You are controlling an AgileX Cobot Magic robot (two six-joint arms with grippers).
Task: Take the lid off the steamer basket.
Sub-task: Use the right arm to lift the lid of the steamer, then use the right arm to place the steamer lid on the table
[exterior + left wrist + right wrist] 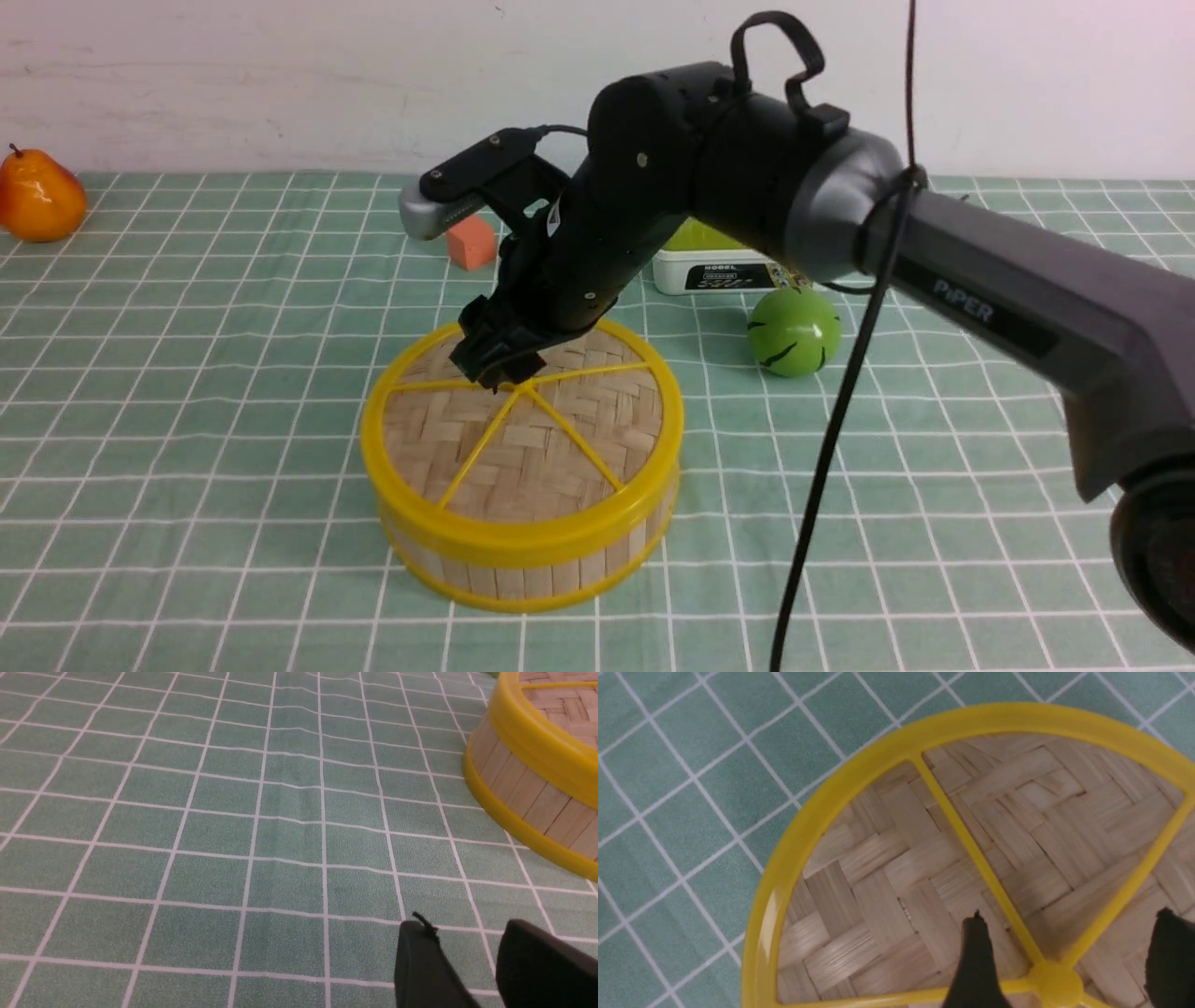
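Observation:
The steamer basket point(523, 577) stands mid-table, a round tub with a bamboo-slat wall and yellow rims. The lid point(537, 448), woven bamboo with yellow spokes, lies flat on top of it. My right gripper point(495, 369) is open and points down over the lid's centre. In the right wrist view the gripper point(1069, 917) has its fingers either side of the yellow centre knob point(1055, 983), not touching it, above the lid point(901, 868). My left gripper point(465, 928) hangs low over bare cloth with a narrow gap between its fingers, empty; the basket point(518, 788) is off to one side.
An orange pear point(37, 196) sits far back left. An orange cube point(470, 241), a white box with a green lid point(714, 264) and a green ball point(794, 331) lie behind the basket. A black cable point(831, 439) hangs down at the right.

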